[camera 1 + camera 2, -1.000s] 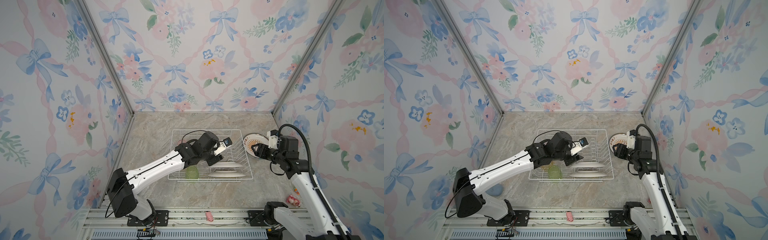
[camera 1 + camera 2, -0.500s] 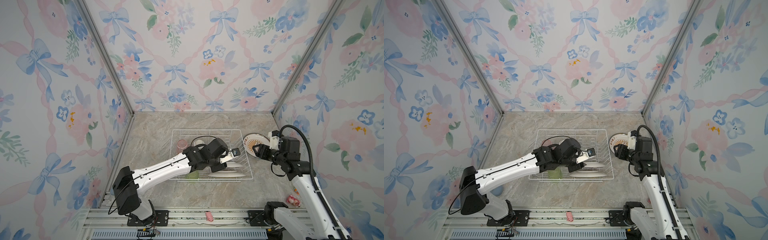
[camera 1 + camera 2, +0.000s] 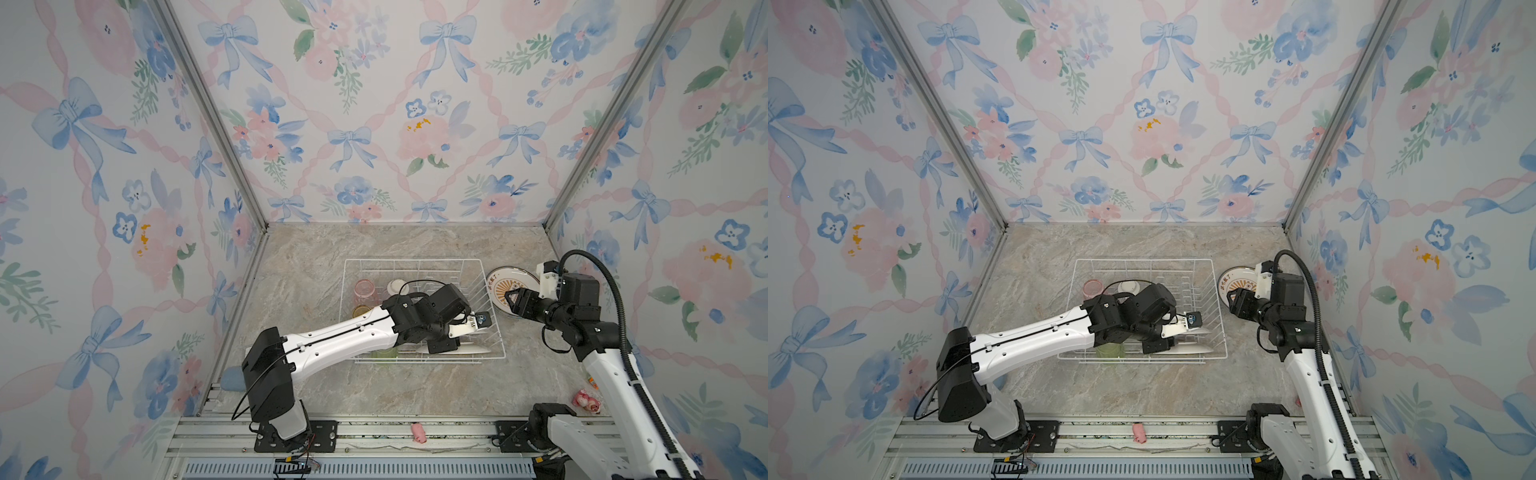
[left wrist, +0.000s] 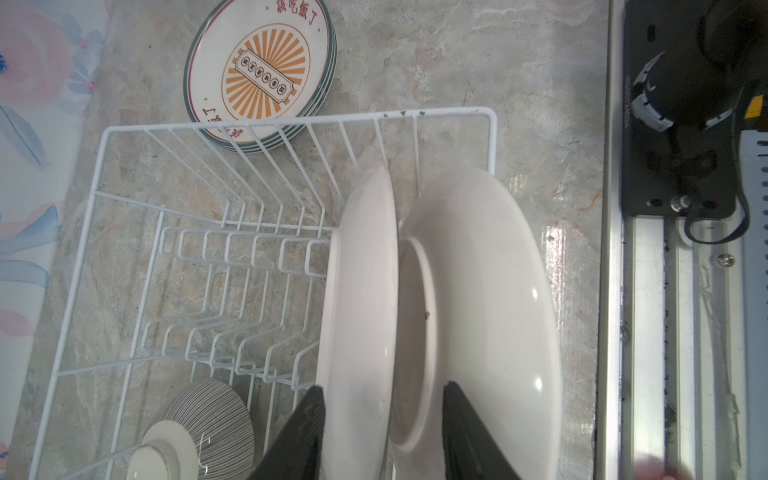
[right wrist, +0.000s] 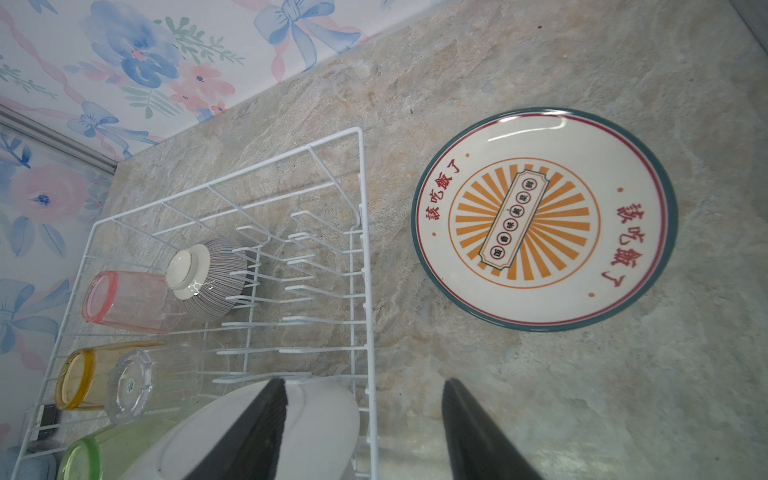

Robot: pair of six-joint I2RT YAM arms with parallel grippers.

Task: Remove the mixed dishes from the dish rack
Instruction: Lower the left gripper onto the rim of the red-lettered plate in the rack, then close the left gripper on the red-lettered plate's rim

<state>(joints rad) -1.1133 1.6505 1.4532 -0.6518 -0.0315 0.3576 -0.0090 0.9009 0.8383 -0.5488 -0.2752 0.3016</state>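
The white wire dish rack (image 3: 415, 262) (image 3: 1142, 261) holds two white plates on edge at its near side (image 3: 469, 350) (image 4: 490, 270). My left gripper (image 4: 382, 428) (image 3: 442, 345) is open and still above the inner plate (image 4: 361, 291), not yet touching it. A pink tumbler (image 5: 124, 301), a yellow one (image 5: 83, 374), a clear one (image 5: 137, 386), a green one (image 5: 104, 453) and the striped bowl (image 5: 212, 278) lie in the rack's left part. My right gripper (image 5: 363, 428) (image 3: 510, 298) hangs open and empty by the rack's right wall.
A stack of printed, dark-rimmed plates (image 3: 505, 280) (image 5: 544, 220) lies on the marble table right of the rack. A pink figure (image 3: 586, 401) sits by the right arm's base, a pink bit (image 3: 419, 432) on the front rail, a blue pad (image 3: 230, 380) at near left.
My left gripper has moved right and down to the standing plates at the rack's near side, and its jaws have narrowed. The right arm has barely moved.
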